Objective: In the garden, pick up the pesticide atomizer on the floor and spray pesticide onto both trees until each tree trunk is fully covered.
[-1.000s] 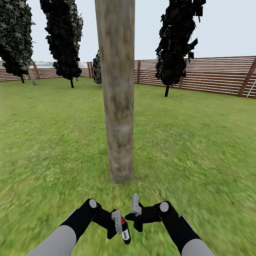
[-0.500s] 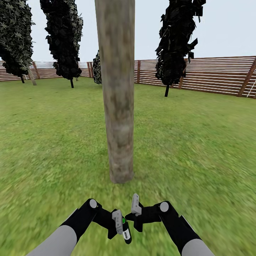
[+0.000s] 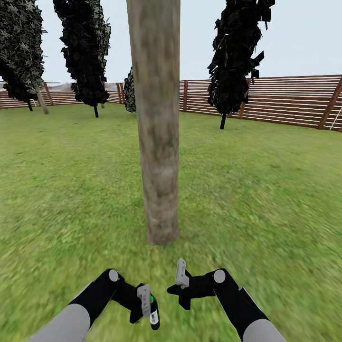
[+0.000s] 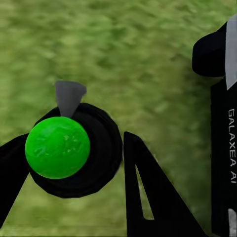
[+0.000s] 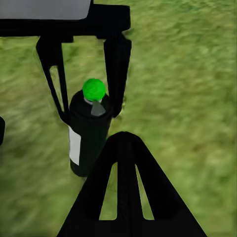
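Pesticide atomizer (image 3: pixel 154 313), a black bottle with a white label and a green cap, is clamped between the fingers of the left gripper (image 3: pixel 145 304), low in the head view and above the grass lawn (image 3: pixel 266 190). In the left wrist view the green cap (image 4: pixel 57 147) sits on the bottle's round black top, with a grey nozzle (image 4: pixel 68 97) projecting from it and black fingers (image 4: pixel 148 192) on either side. The right wrist view shows the bottle (image 5: pixel 89 136) upright between the left gripper's two fingers (image 5: pixel 117 69). The right gripper (image 3: pixel 183 285) is beside the left one, apart from the bottle; its jaws hold nothing, and how wide they stand cannot be judged. A thick grey-brown tree trunk (image 3: pixel 156 123) rises from the lawn just ahead of both grippers. Dark-foliaged thin trees (image 3: pixel 235 52) and a brown slat fence (image 3: pixel 285 102) stand well beyond it.
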